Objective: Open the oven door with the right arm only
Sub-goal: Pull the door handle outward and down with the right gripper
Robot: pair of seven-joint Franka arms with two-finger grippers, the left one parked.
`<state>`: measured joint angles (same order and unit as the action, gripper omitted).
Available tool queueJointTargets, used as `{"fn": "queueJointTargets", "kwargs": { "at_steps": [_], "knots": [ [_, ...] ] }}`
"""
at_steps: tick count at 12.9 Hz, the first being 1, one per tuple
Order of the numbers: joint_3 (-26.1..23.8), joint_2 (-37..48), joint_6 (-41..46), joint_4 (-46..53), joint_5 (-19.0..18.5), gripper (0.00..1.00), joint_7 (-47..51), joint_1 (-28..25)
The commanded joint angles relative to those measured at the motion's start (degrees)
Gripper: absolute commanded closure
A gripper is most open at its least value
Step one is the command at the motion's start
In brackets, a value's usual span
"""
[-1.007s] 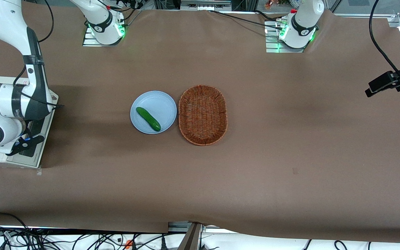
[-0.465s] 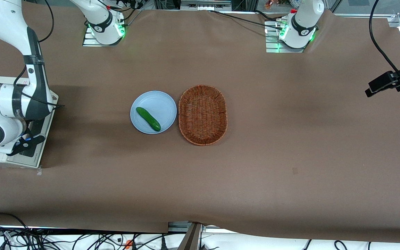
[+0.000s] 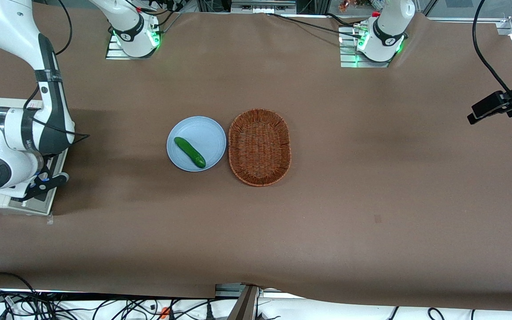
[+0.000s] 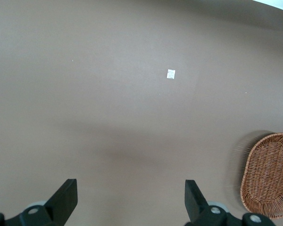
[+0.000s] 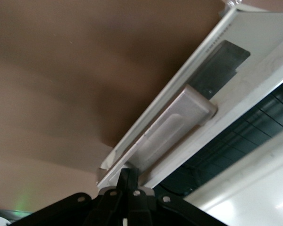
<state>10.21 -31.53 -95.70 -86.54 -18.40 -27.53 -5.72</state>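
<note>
Hand (image 5: pixel 128 181): fingers together, at the end of the oven door (image 5: pixel 198 108) handle.
Door: partly lowered, edge over bare bench (image 3: pixel 371 178).
Room: plate (image 3: pixel 196 143) well apart, at 3 o'clock.
Writing: unreadable.

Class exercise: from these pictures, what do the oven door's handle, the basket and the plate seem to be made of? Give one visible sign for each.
Oven door handle, gripper at its end: likely brushed metal, silvery dull sheen.
Basket: woven wicker or rattan, brown strands visible.
Plate: smooth pale blue, ceramic or plastic; cannot tell which.
</note>
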Motion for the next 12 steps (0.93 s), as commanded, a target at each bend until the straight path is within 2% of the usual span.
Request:
{"fn": "queueJointTargets", "kwargs": {
  "at_steps": [1,7,9,12],
  "knots": [
    [0.1,-2.8,-4.7,-0.2,1.6,1.00,0.8,0.5],
    [0.1,-6.3,-8.9,-0.1,7.2,1.00,1.2,0.5],
    [0.1,-7.2,-9.3,-0.1,8.0,1.00,2.6,0.5],
    [0.1,-8.9,-9.8,-0.1,12.4,1.00,3.2,-0.1]
  ]
}}
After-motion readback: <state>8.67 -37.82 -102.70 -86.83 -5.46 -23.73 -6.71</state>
